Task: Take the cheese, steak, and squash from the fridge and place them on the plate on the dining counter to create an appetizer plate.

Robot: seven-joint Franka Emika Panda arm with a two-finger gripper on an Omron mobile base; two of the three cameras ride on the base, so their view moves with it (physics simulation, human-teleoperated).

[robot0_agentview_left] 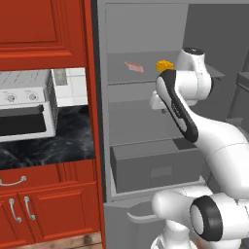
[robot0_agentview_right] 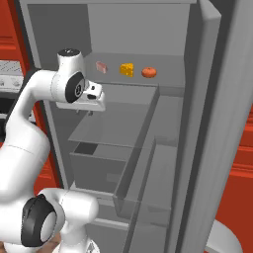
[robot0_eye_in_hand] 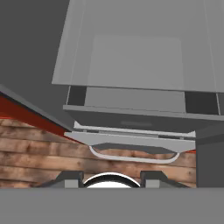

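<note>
The fridge (robot0_agentview_right: pixel 138 29) stands open. On its upper shelf lie, from left to right, the pink steak (robot0_agentview_right: pixel 101 67), the yellow cheese wedge (robot0_agentview_right: pixel 127 69) and the round orange-red squash (robot0_agentview_right: pixel 149 72). In the left base view the steak (robot0_agentview_left: pixel 133 66) and cheese (robot0_agentview_left: pixel 165 64) show beside my arm. My gripper (robot0_agentview_right: pixel 86 112) hangs in front of the fridge, below and left of that shelf, pointing down. In the hand view the gripper (robot0_eye_in_hand: pixel 111 179) is open, its tips apart with nothing between them, over the floor in front of the grey drawer (robot0_eye_in_hand: pixel 131 118).
The open fridge door (robot0_agentview_right: pixel 217 123) with its shelves stands at the right. A white toaster oven (robot0_agentview_left: pixel 24 109) sits on a black worktop (robot0_agentview_left: pixel 73 141) left of the fridge, among red cabinets (robot0_agentview_left: pixel 44 29). Wooden floor (robot0_eye_in_hand: pixel 43 148) lies below.
</note>
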